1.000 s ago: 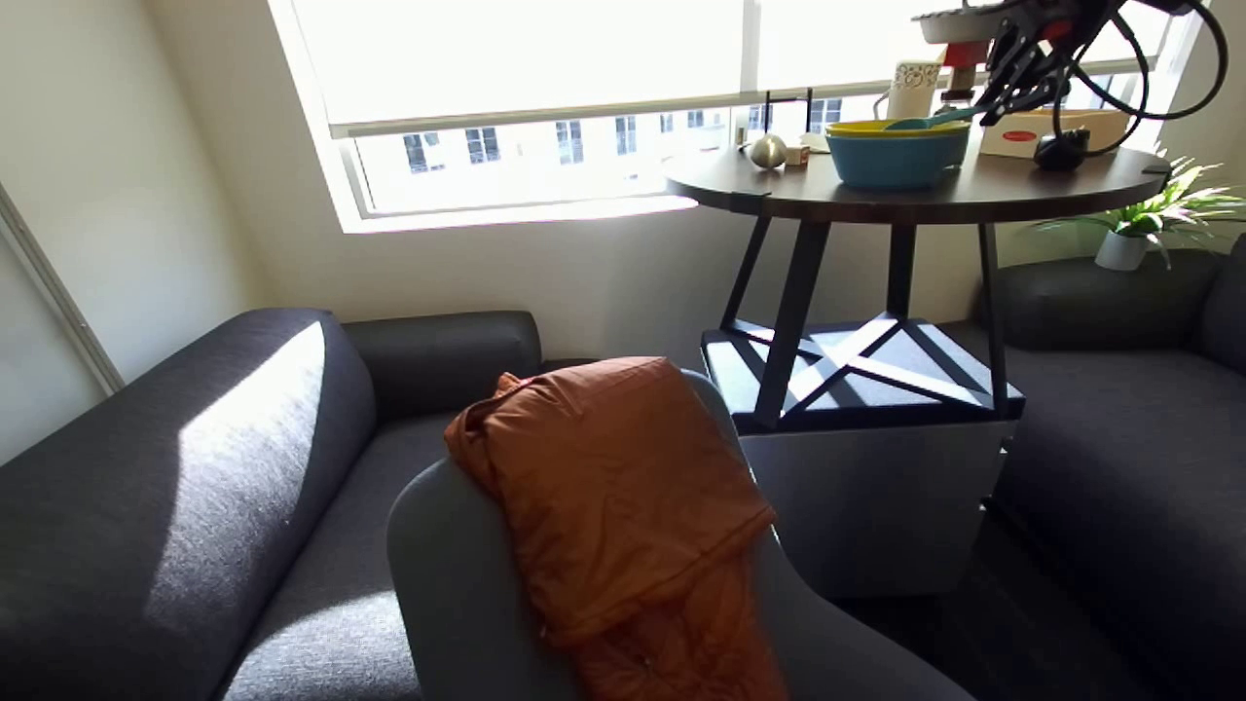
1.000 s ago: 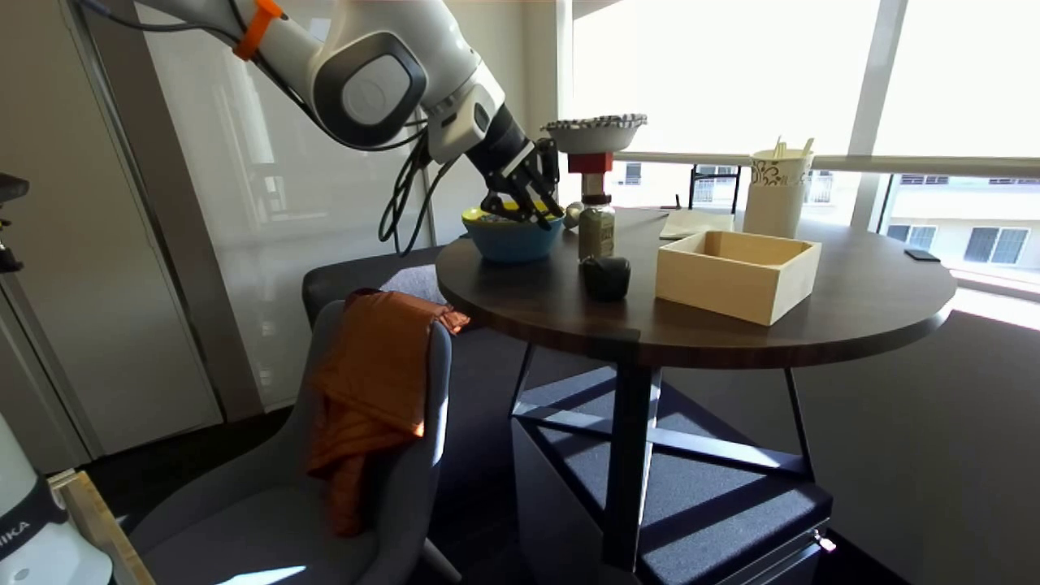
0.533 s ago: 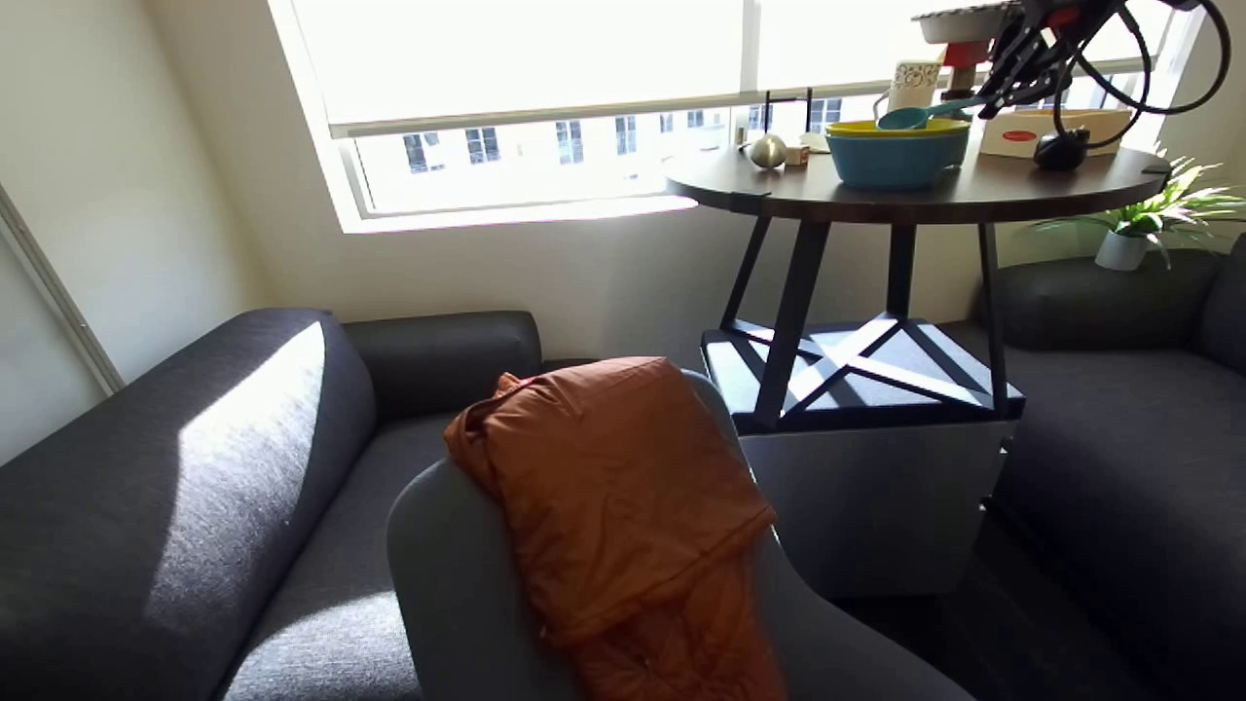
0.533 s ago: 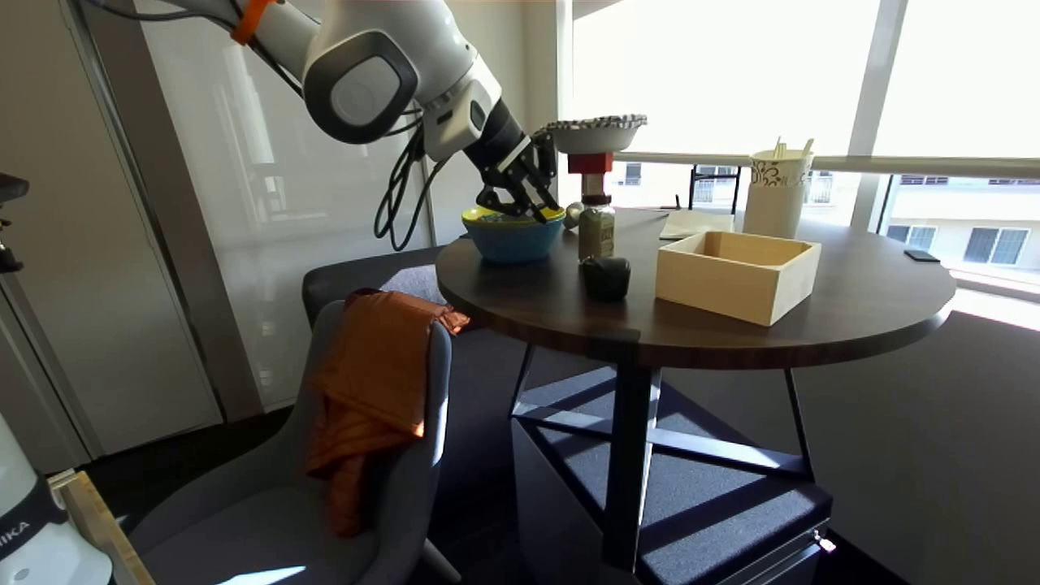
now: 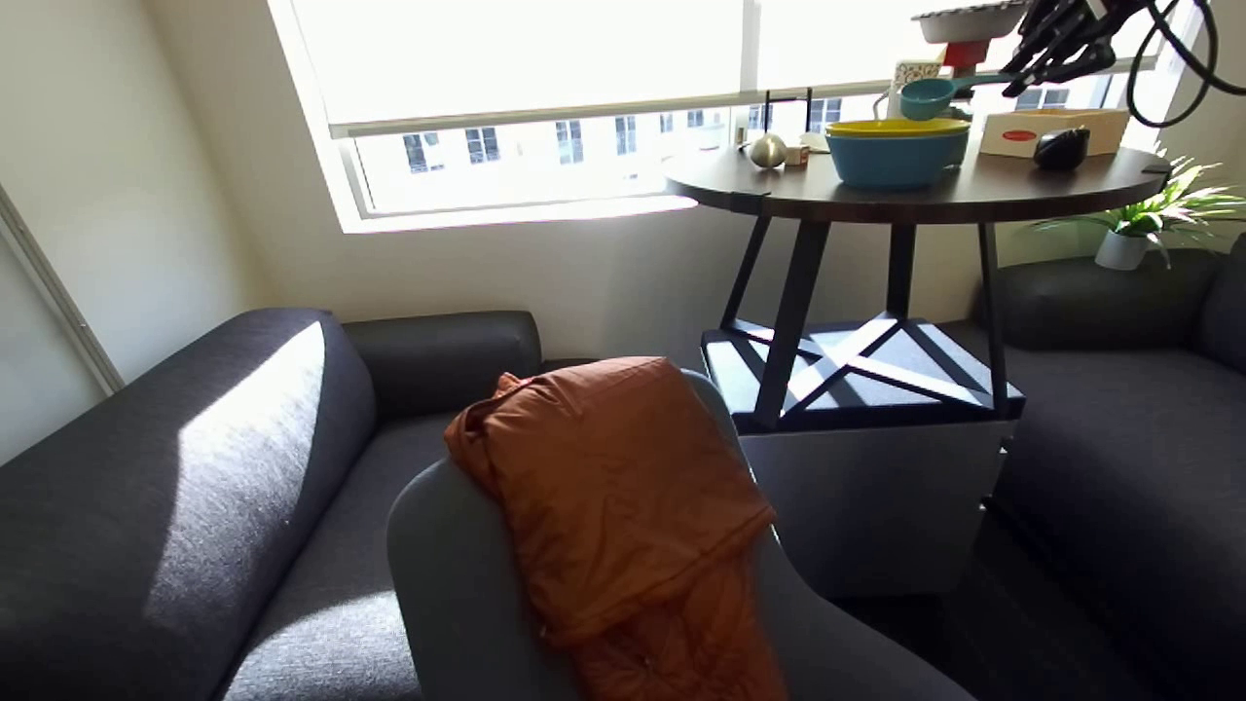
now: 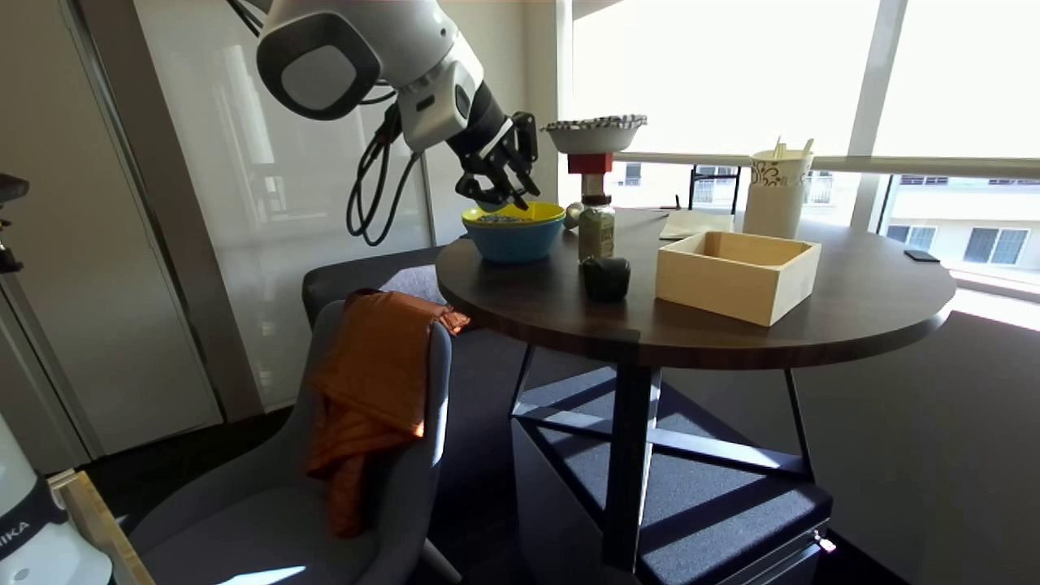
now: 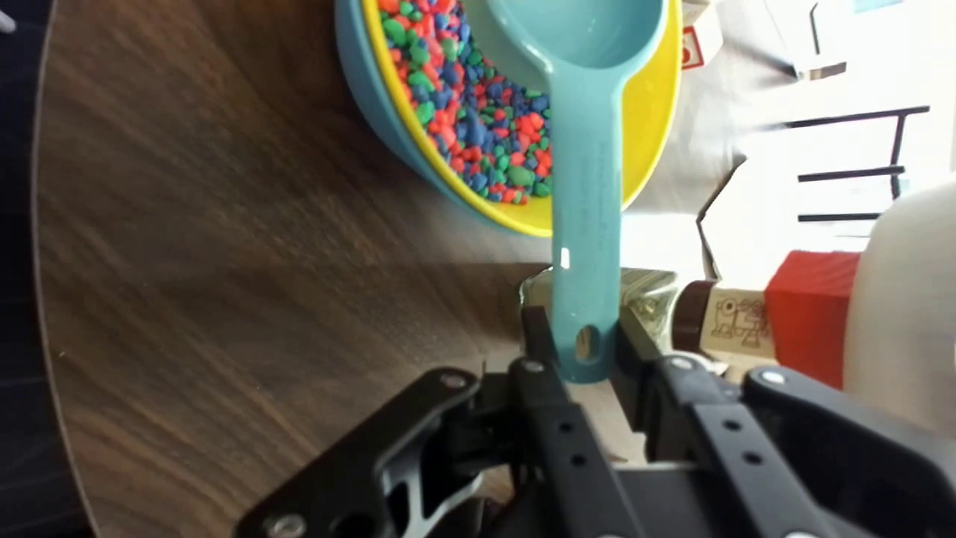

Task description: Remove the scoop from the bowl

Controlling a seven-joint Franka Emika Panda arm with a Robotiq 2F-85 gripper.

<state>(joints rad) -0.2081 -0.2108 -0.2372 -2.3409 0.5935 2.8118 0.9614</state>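
While one blue-green scoop (image 7: 586, 164) was held by the single gripper (image 7: 584, 329), one yellow-lined blue bowl (image 7: 650, 119) was counted on one round brown table (image 6: 691, 331); red, green and blue pebbles (image 7: 455, 127) were contained in the bowl, too many to be counted. In an exterior view, one jar (image 6: 597, 234) was noted between the bowl and one wooden box (image 6: 715, 284); one red block (image 6: 591, 163) and one white dish (image 6: 593, 141) with a checked cover (image 6: 597, 123) were stacked above the jar. One rounded black object (image 6: 606, 279), not identified, and one patterned container (image 6: 774, 199) with sticks (image 6: 780, 151) in it were also logged. One orange garment (image 6: 382, 382) was draped over one grey chair (image 6: 236, 520). In the wrist view, parts of the pebbles and of the jar were hidden by the scoop. The handle's end (image 7: 586, 370) was pinched between two finger pads (image 7: 541, 336), one on each side. The scoop was extended away from the gripper, over the bowl; in an exterior view the scoop's head (image 5: 928, 99) was seen just above the bowl's rim (image 5: 849, 128), though contact could not be judged.
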